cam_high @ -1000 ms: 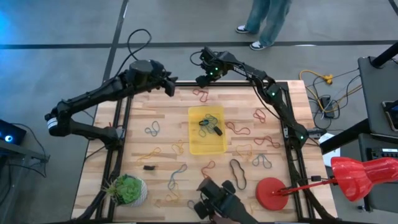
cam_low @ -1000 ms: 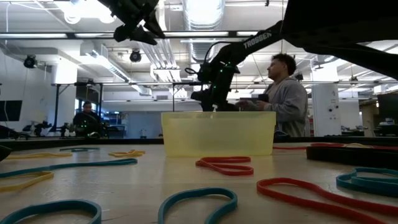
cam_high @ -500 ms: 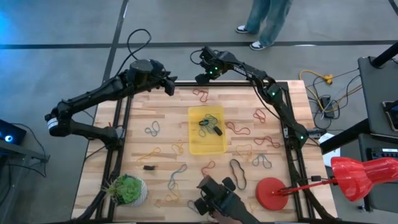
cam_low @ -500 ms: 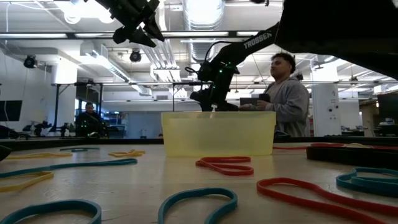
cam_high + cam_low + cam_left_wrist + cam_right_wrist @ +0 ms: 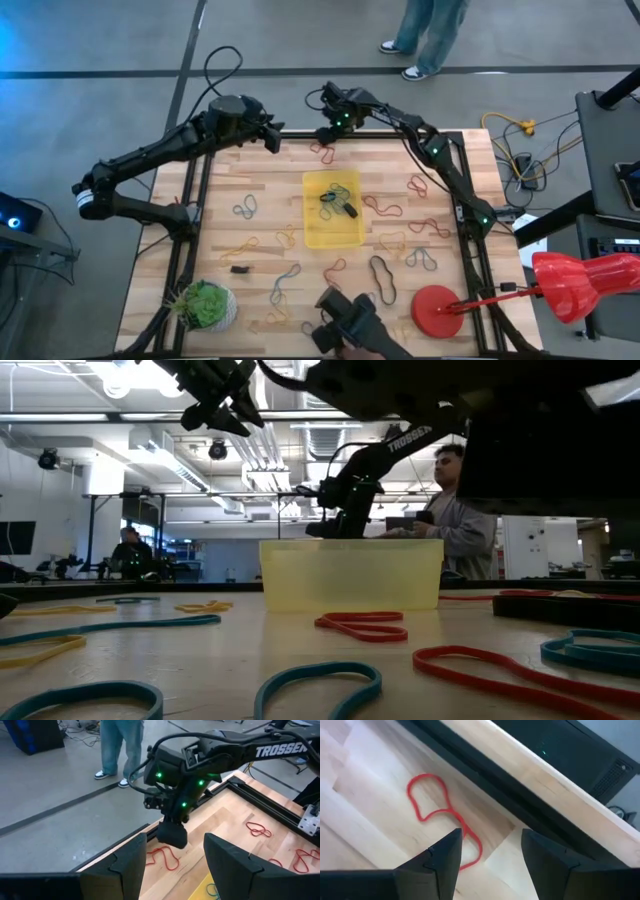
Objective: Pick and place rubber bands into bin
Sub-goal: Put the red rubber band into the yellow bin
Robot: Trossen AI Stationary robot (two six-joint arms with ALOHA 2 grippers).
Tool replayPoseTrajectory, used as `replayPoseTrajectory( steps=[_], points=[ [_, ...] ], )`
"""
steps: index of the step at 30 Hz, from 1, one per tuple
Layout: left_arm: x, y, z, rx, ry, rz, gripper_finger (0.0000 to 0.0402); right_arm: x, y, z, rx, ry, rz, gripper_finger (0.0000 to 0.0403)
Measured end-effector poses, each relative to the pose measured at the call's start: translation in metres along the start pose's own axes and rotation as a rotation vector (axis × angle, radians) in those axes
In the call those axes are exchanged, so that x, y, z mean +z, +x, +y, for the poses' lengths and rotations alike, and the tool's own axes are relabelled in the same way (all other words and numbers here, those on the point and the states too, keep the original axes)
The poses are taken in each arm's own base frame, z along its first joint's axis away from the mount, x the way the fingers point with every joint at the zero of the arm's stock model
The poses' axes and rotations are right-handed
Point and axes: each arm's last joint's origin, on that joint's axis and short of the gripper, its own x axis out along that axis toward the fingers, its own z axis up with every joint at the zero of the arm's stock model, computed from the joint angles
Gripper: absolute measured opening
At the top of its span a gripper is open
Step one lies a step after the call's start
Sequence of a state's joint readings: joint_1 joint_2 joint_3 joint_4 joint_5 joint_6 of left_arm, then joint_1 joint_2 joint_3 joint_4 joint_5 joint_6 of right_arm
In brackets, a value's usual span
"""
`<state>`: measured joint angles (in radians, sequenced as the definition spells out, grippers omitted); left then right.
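Mostly loose, coloured rubber bands (image 5: pixel 384 209) ring the yellow bin (image 5: pixel 333 208), seemingly part-filled.

A green plant ball (image 5: pixel 204 304) sits at the table's (image 5: pixel 265 180) near-left corner, a round red disc (image 5: pixel 436 310) at its near-right corner, and a person's legs (image 5: pixel 430 30) stand beyond the far edge.

Bright, even overhead light. Ceiling lamps (image 5: pixel 330 378) blow out to white glare in the low view; arms against them go to black silhouettes. Near rubber bands (image 5: pixel 318 685) soft, out of focus there. Table (image 5: pixel 270 200) evenly lit from above, shadows faint. Blue glow at far left floor. Wrist views slightly soft, fingers dark.
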<state>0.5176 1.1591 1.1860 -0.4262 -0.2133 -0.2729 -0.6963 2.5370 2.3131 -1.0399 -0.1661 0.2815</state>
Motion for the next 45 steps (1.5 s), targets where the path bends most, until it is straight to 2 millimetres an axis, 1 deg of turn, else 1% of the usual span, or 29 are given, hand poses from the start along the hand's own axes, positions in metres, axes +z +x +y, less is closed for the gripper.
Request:
replayPoseTrajectory(
  steps=[4, 8, 11, 15, 19, 22, 26, 30, 34, 41, 45],
  points=[
    [0.0, 0.0, 0.0, 0.002, -0.001, 0.001, 0.0183, -0.003, 0.002, 0.008, 0.003, -0.051, 0.004, 0.0192],
    [0.0, 0.0, 0.0, 0.001, -0.001, 0.001, 0.0183, -0.007, 0.012, 0.013, 0.001, -0.093, 0.022, 0.0192],
    [0.0, 0.0, 0.0, 0.001, 0.0, 0.001, 0.0183, -0.006, 0.014, 0.012, 0.008, -0.103, 0.018, 0.0192],
    [0.0, 0.0, 0.0, 0.001, -0.001, 0.002, 0.0183, -0.004, 0.012, 0.006, 0.083, -0.087, 0.021, 0.0192],
    [0.0, 0.0, 0.0, 0.0, -0.001, 0.002, 0.0183, -0.007, 0.017, 0.001, 0.095, -0.075, 0.052, 0.0192],
    [0.0, 0.0, 0.0, 0.0, -0.001, 0.002, 0.0183, -0.011, 0.023, -0.001, 0.157, -0.065, 0.087, 0.0192],
    [0.0, 0.0, 0.0, -0.001, -0.001, 0.002, 0.0183, -0.012, 0.025, -0.002, 0.21, -0.055, 0.104, 0.0191],
    [0.0, 0.0, 0.0, -0.001, -0.002, 0.002, 0.0183, -0.013, 0.026, -0.002, 0.215, -0.055, 0.106, 0.0186],
    [-0.001, 0.0, 0.0, -0.001, -0.003, 0.002, 0.0183, -0.013, 0.026, -0.002, 0.216, -0.064, 0.103, 0.0155],
    [-0.001, 0.0, 0.0, 0.0, -0.004, 0.003, 0.0183, -0.015, 0.03, -0.006, 0.139, -0.084, 0.094, 0.0059],
    [-0.001, 0.0, 0.0, 0.0, -0.003, 0.003, 0.0183, -0.016, 0.032, -0.009, 0.112, -0.078, 0.094, 0.0017]
  ],
)
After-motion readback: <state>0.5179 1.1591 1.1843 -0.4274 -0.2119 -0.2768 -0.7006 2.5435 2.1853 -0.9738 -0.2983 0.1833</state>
